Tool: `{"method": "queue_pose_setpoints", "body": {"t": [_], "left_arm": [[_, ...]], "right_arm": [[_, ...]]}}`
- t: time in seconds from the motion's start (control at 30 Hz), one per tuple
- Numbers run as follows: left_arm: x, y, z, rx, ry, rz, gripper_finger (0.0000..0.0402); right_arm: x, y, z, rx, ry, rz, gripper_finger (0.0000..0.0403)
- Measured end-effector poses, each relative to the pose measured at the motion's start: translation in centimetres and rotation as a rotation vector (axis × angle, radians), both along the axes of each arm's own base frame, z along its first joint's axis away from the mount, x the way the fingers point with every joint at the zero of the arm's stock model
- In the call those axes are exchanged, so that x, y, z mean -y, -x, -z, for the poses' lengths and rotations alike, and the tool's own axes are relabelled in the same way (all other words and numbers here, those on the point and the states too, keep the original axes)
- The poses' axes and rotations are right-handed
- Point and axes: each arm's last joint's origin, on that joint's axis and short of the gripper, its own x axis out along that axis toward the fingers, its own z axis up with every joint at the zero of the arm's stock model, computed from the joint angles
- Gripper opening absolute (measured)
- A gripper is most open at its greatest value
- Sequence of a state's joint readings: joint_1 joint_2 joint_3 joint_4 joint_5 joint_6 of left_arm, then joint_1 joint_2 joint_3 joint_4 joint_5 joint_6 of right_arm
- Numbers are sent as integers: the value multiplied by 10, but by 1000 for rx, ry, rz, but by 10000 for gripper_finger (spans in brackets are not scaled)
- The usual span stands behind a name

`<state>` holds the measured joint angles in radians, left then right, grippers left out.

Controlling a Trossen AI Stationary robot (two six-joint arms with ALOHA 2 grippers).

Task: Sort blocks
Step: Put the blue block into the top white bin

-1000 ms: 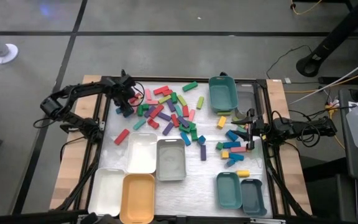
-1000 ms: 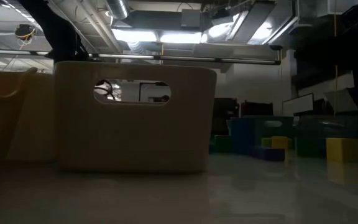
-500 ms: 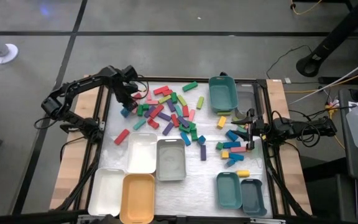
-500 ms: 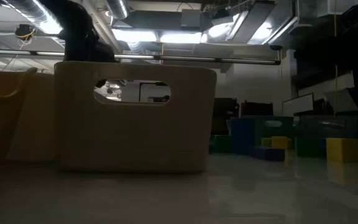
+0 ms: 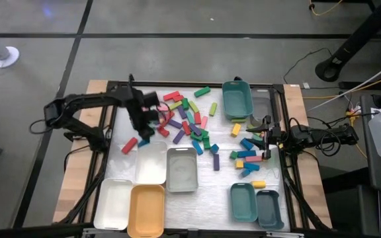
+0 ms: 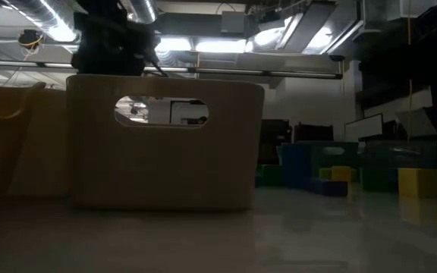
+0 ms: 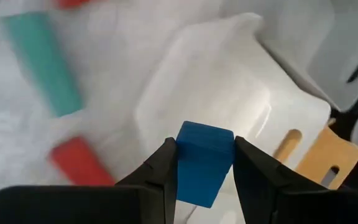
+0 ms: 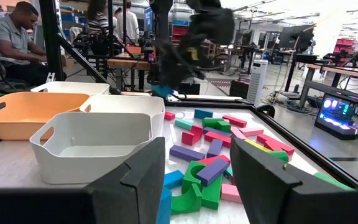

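My left gripper (image 7: 204, 180) is shut on a blue block (image 7: 204, 158) and hangs over the far end of a white tray (image 7: 229, 93), near the left side of the table (image 5: 142, 132). The right wrist view shows that arm and its blue block (image 8: 161, 91) beyond the trays. Many coloured blocks (image 5: 184, 119) lie flat on the table's far middle, and a second cluster (image 5: 247, 155) lies at the right. My right gripper (image 8: 197, 180) waits level at the right edge (image 5: 263, 137), open and holding nothing. My left gripper pinches the blue block by two opposite side faces (image 7: 185, 171) between its two fingers. The fingers slant steeply down from the table's left. The block is lifted clear above the white tray, with one end face (image 7: 205, 135) showing past the fingertips.
A white tray (image 5: 151, 162) and a grey tray (image 5: 181, 169) stand mid-table, with a white tray (image 5: 116, 201) and an orange one (image 5: 146, 210) nearer. A teal tray (image 5: 237, 99) is far right; two more (image 5: 255, 205) are near right. A tray wall (image 6: 165, 144) blocks the low view.
My left gripper has risen and swung from the pile's far-left edge toward the table's near edge and the white tray, tipping steeper and turning about. It has kept the blue block between its fingers all the while.
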<state>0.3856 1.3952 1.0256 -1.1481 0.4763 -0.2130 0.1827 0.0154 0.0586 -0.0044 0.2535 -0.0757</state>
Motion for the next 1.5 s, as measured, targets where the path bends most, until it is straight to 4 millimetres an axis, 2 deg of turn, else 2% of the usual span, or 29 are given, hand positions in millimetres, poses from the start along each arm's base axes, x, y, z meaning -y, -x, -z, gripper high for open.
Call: {"method": "queue_pose_setpoints", "body": {"t": [0.27,0.5,0.8,1.27,1.4,1.5], "left_arm": [[56,-32,-2,135,-99,116,121],[81,-35,-2,116,-215,105,125],[86,-35,-1,101,-300,65,127],[85,-38,-2,122,-376,35,130],[87,-40,3,92,-415,2,161],[88,-43,8,68,-414,10,192]], "right_arm": [[0,0,0,2,0,0,182],[0,0,-1,9,-2,-1,182],[0,0,-7,71,-57,4,182],[0,0,-6,63,-56,4,182],[0,0,-7,58,-54,-16,182],[0,2,-16,66,-54,-31,182]]}}
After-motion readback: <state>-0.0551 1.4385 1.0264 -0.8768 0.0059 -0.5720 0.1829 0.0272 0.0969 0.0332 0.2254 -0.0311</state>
